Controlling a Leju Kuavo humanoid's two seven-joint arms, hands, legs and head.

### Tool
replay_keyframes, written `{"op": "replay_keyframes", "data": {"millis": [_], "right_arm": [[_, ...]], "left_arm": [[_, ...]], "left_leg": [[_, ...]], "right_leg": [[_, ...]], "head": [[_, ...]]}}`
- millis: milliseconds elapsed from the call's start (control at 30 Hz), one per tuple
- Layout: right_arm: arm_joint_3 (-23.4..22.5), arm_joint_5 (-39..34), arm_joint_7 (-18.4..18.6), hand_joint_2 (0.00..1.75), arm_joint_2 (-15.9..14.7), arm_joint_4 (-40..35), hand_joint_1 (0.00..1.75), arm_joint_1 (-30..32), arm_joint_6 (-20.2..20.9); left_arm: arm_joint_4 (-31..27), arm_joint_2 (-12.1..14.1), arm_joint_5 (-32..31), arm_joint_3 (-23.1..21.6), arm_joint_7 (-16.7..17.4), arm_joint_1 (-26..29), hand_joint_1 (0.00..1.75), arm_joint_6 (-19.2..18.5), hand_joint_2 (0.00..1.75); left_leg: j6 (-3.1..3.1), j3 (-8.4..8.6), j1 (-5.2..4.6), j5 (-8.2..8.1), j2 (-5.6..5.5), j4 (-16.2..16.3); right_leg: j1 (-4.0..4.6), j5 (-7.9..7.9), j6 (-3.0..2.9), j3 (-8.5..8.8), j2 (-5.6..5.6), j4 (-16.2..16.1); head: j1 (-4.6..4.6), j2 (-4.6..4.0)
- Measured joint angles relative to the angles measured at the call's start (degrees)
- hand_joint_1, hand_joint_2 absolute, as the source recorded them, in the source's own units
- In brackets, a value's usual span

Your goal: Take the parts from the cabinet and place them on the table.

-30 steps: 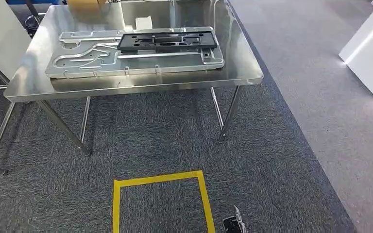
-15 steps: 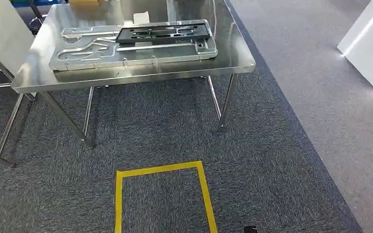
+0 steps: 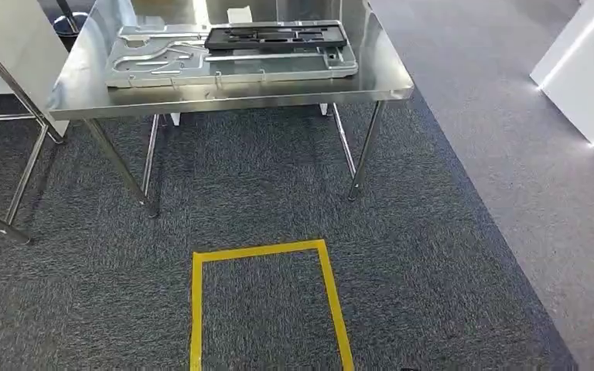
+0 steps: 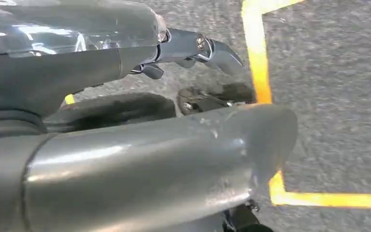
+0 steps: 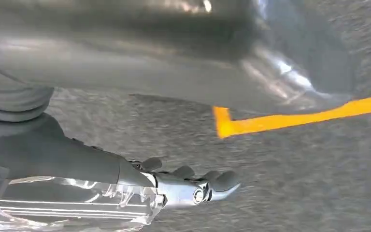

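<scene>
Head view: black part (image 3: pixel 276 37) atop silver panel (image 3: pixel 228 56) (both flat) on table (image 3: pixel 224 94).

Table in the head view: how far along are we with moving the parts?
Done: a silver panel lies on the table, with a black part on top. In hand: nothing; the left hand and right hand hang empty above the carpet near the yellow tape square. Left: these views cannot tell whether more parts wait in the cabinet.

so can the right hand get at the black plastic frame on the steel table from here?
Probably not: the right hand hangs low over the carpet, and the black plastic frame lies well ahead on the steel table.
</scene>
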Motion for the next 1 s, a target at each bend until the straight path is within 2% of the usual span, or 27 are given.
{"op": "replay_keyframes", "data": {"millis": [33,67,100,133,167,233,267,300,333,367,400,433,467,500,533,567,600,633,667,733,767,800,833,900,933,967,1000], "right_arm": [[-0.4,0.0,0.1,0.0,-0.1,0.1,0.0,0.1,0.0],[-0.7,-0.1,0.3,0.0,-0.2,0.1,0.0,0.2,0.0],[-0.9,-0.1,0.5,0.0,-0.3,0.2,0.0,0.2,0.0],[-1.2,-0.1,0.7,0.0,-0.4,0.2,0.0,0.1,0.0],[-1.4,0.0,1.1,0.0,-0.4,0.2,0.0,0.0,0.0],[-2.0,0.1,1.6,0.0,-0.4,0.3,0.0,0.2,0.0],[-2.2,0.2,1.8,0.0,-0.4,0.4,0.0,0.3,0.0],[-2.3,0.2,2.1,0.0,-0.3,0.7,0.0,0.3,0.0],[-2.4,0.2,2.3,0.0,-0.3,0.7,0.0,0.4,0.0],[-2.5,0.2,2.5,0.0,-0.3,0.7,0.0,0.5,0.0],[-2.6,0.3,2.6,0.0,-0.4,0.8,0.0,0.7,0.0],[-2.6,0.3,2.8,0.0,-0.3,0.8,0.0,0.8,0.1],[-2.6,0.3,2.9,0.0,-0.3,0.8,0.0,0.8,0.4],[-2.6,0.4,3.0,0.0,-0.3,0.9,0.0,0.8,0.6],[-2.6,0.4,3.0,0.0,-0.3,0.9,0.0,0.8,0.7],[-2.6,0.4,3.1,0.0,-0.3,0.9,0.0,0.8,0.8],[-2.6,0.4,3.1,0.0,-0.3,0.9,0.0,0.8,0.8],[-2.6,0.4,3.1,0.0,-0.3,0.9,0.0,0.8,0.8],[-2.6,0.5,3.1,0.0,-0.3,0.9,0.0,0.7,0.8],[-2.6,0.7,3.4,0.0,-0.3,1.0,0.0,0.8,0.9],[-2.6,0.8,3.6,0.0,-0.3,1.0,0.0,0.8,1.0],[-2.6,0.9,3.8,0.0,-0.3,1.1,0.0,0.8,1.0],[-2.6,1.1,4.0,0.0,-0.3,1.1,0.0,0.8,1.0],[-2.7,1.2,4.2,0.0,-0.3,1.1,0.0,1.0,1.2],[-2.7,1.2,4.2,0.0,-0.3,1.2,0.0,1.1,1.4],[-2.7,1.2,4.2,0.0,-0.3,1.2,0.0,1.0,1.4],[-2.7,1.3,4.3,0.0,-0.3,1.2,0.0,1.1,1.4]], "left_arm": [[0.0,0.0,0.0,0.1,0.0,0.0,0.0,0.0,0.0],[0.0,0.0,0.0,0.1,0.1,0.0,0.0,0.0,0.0],[0.0,-0.1,0.0,0.1,0.2,-0.1,0.0,0.0,0.0],[0.0,-0.1,0.0,0.1,0.2,0.0,0.0,0.0,0.0],[0.0,-0.1,0.0,0.1,0.3,0.0,0.0,0.0,0.0],[0.0,-0.1,0.0,0.3,0.5,0.0,0.0,0.0,0.0],[0.0,-0.1,0.0,0.4,0.5,0.1,0.0,0.0,0.0],[0.0,-0.1,0.0,0.6,0.5,0.1,0.0,0.0,0.0],[0.0,-0.1,0.0,0.6,0.5,0.2,0.0,0.0,0.0],[0.0,-0.1,0.0,0.7,0.5,0.2,0.0,0.0,0.0],[0.0,-0.1,0.0,0.7,0.5,0.3,0.0,0.0,0.0],[0.0,-0.1,-0.1,0.7,0.5,0.2,0.0,0.0,0.0],[0.0,-0.1,-0.1,0.7,0.5,0.2,0.0,0.0,0.0],[0.0,-0.1,-0.2,0.7,0.5,0.2,0.0,0.0,0.0],[0.0,-0.1,-0.2,0.7,0.5,0.2,0.0,0.0,0.0],[0.0,-0.1,-0.2,0.7,0.5,0.2,0.0,0.0,0.0],[0.0,-0.1,-0.3,0.7,0.5,0.1,0.0,0.1,0.0],[0.0,-0.1,-0.3,0.7,0.5,-0.1,0.0,0.1,0.0],[0.0,-0.1,-0.3,0.7,0.5,-0.1,0.0,0.1,0.0],[0.0,-0.1,-0.6,0.7,0.5,-0.1,0.0,0.1,0.0],[0.0,-0.1,-0.7,0.7,0.5,0.0,0.0,0.1,0.0],[0.0,-0.2,-0.7,0.7,0.5,0.1,0.0,0.2,0.0],[0.0,-0.2,-0.7,0.7,0.9,0.1,0.0,0.5,0.0],[0.0,-0.3,-0.9,0.7,1.6,0.1,0.0,0.8,0.0],[0.0,-0.3,-0.9,0.7,1.8,0.1,0.0,0.8,0.0],[0.0,-0.3,-0.9,0.7,1.8,0.1,0.0,0.8,0.0],[0.0,-0.3,-0.9,0.7,1.9,0.1,0.0,0.9,0.0]], "left_leg": [[-0.1,-0.98,-0.11,0.66,0.0,0.1],[-0.22,-1.8,-0.2,1.29,-0.03,0.2],[-0.41,-2.19,-0.23,1.94,-0.06,0.3],[-0.8,-2.58,-0.58,2.3,-0.1,0.3],[-1.23,-2.68,-0.51,3.07,0.13,0.2],[-1.86,-2.78,-0.13,4.59,0.2,-0.5],[-2.25,-2.99,-0.31,5.23,0.13,-0.6],[-2.41,-3.56,0.06,3.49,-0.25,0.2],[-2.5,-4.33,0.01,-0.34,-0.25,2.5],[-2.66,-5.36,0.13,-5.18,-0.23,6.9],[-2.79,-5.98,0.15,-8.3,-0.23,11.1],[-2.88,-6.37,0.15,-9.96,-0.24,15.1],[-2.86,-6.14,0.15,-9.64,-0.24,17.5],[-2.8,-4.95,0.14,-7.76,-0.24,17.8],[-2.7,-2.67,0.12,-5.16,-0.24,16.2],[-2.56,0.38,0.12,-3.32,-0.23,13.0],[-2.26,4.83,0.09,-3.53,-0.24,7.6],[-2.0,9.57,-0.25,-6.19,-0.2,1.5],[-1.91,11.05,-0.25,-7.41,-0.21,-2.1],[-1.33,10.16,-0.63,-7.32,-0.25,-1.9],[-0.81,9.79,-0.38,-6.79,-0.26,-2.5],[-0.44,9.24,-0.03,-5.69,0.1,-2.8],[0.14,8.28,-0.05,-5.06,0.04,-2.8],[0.33,6.68,-0.09,-3.65,0.08,-2.8],[0.29,5.75,-0.1,-2.95,0.12,-2.7],[0.17,4.9,-0.12,-2.31,0.18,-2.7],[0.03,4.02,-0.11,-1.69,0.29,-2.6]], "right_leg": [[0.0,2.36,-0.23,2.54,0.01,-2.6],[0.02,3.6,-0.56,5.89,0.02,-6.6],[0.08,2.85,-0.96,10.27,0.11,-12.1],[0.65,1.04,-1.21,14.49,0.16,-17.6],[0.66,-0.09,-1.47,15.26,0.13,-20.4],[1.18,1.05,-1.99,14.44,0.26,-20.1],[0.92,1.83,-2.49,13.86,0.19,-20.3],[0.72,2.71,-3.06,13.22,-0.51,-20.5],[0.78,3.43,-3.71,12.35,-0.45,-20.5],[0.9,4.24,-4.02,11.27,-0.62,-20.3],[1.01,4.96,-4.11,10.22,-0.67,-20.1],[1.14,5.73,-4.14,8.94,-0.72,-19.9],[1.21,6.4,-4.1,7.6,-0.72,-19.4],[1.23,7.02,-4.05,6.26,-0.72,-18.9],[1.23,7.6,-3.92,4.9,-0.73,-18.3],[1.18,8.03,-3.76,3.72,-0.71,-17.7],[1.18,8.56,-3.52,2.69,-0.66,-17.1],[1.42,8.93,-3.22,2.14,-0.62,-16.5],[1.39,9.26,-2.96,1.83,-0.66,-16.2],[1.02,10.97,-2.1,1.53,-0.9,-16.6],[1.28,11.35,-1.65,1.38,-0.88,-16.9],[0.85,11.03,-1.4,0.98,-0.56,-16.6],[0.83,7.66,-1.1,0.12,-0.24,-15.0],[0.55,0.43,-0.47,-1.69,-0.04,-7.9],[0.44,-1.33,-0.16,-2.66,-0.01,-3.6],[0.33,-0.92,0.07,-3.12,-0.02,-0.6],[0.15,1.09,0.24,-2.62,-0.01,0.5]], "head": [[0.0,0.0],[0.0,0.0],[0.0,0.0],[0.04,0.0],[-0.15,0.0],[0.17,0.0],[0.18,0.0],[0.15,0.0],[-0.02,0.0],[-0.39,0.0],[-0.28,0.0],[-0.35,0.0],[-0.31,0.0],[-0.35,0.0],[-0.33,0.0],[-0.33,-0.02],[-0.37,0.0],[-0.37,0.0],[-0.31,0.0],[-0.35,0.0],[-0.2,0.0],[-0.37,0.0],[-0.04,0.0],[0.37,-0.02],[0.31,0.0],[0.42,-0.02],[0.41,0.0]]}}
